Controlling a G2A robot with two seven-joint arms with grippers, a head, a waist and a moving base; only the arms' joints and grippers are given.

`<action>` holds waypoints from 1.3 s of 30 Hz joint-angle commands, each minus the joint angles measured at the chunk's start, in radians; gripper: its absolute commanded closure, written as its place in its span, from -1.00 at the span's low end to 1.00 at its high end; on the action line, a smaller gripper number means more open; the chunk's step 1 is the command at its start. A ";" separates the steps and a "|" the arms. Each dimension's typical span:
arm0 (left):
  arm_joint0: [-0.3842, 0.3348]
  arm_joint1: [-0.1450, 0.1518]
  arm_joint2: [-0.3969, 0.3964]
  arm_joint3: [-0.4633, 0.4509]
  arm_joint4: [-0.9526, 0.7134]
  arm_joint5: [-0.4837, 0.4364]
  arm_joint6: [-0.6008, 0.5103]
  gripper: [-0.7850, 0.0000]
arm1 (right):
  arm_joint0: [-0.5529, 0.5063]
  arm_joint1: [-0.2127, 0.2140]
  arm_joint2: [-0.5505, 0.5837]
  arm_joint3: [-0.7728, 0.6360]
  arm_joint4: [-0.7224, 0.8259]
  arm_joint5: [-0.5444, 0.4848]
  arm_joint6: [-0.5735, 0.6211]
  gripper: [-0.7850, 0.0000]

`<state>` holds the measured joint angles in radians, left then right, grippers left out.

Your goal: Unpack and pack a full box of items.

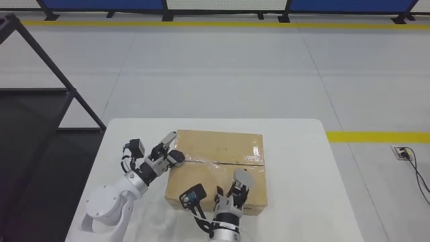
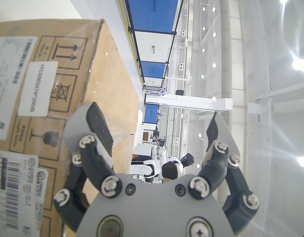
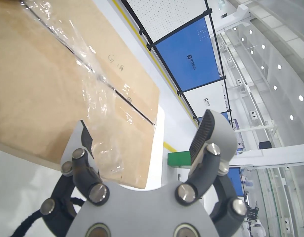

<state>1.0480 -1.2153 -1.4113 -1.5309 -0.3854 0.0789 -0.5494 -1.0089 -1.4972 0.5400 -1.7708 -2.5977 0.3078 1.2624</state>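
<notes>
While the taped cardboard box (image 1: 218, 168) sits shut on the worktop (image 1: 295, 195), left gripper (image 1: 173, 146) and right gripper (image 1: 232, 187) hold fingers wide apart at its edges, gripping nothing.

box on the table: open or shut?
Shut. The cardboard box's two top flaps lie flat and meet along a middle seam, with clear tape over it.

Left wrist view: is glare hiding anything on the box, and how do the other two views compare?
Left wrist view: ceiling lights flare in streaks overhead, but the box and its labels are evenly lit, nothing washed out; right wrist view: the clear tape along the seam glints, yet the seam is traceable; top view: flat light, one small glint on the tape.
</notes>
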 commanded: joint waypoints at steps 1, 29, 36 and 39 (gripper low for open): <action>0.001 0.000 -0.001 0.000 -0.002 -0.002 -0.001 -1.00 | -0.009 -0.007 0.018 -0.001 -0.004 0.004 -0.004 -1.00; 0.011 0.006 -0.003 -0.011 -0.008 -0.008 0.007 -1.00 | -0.148 -0.085 0.156 0.004 -0.048 -0.094 -0.139 -1.00; 0.012 0.008 -0.003 -0.011 -0.009 -0.008 0.007 -1.00 | -0.149 -0.111 0.184 0.025 -0.082 -0.024 -0.136 -1.00; 0.011 0.008 -0.003 -0.011 -0.011 -0.007 0.006 -1.00 | -0.152 -0.119 0.202 0.018 -0.079 -0.025 -0.147 -1.00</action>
<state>1.0592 -1.2075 -1.4143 -1.5420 -0.3951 0.0707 -0.5427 -1.1593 -1.6136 0.7347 -1.7484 -2.6801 0.2856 1.1206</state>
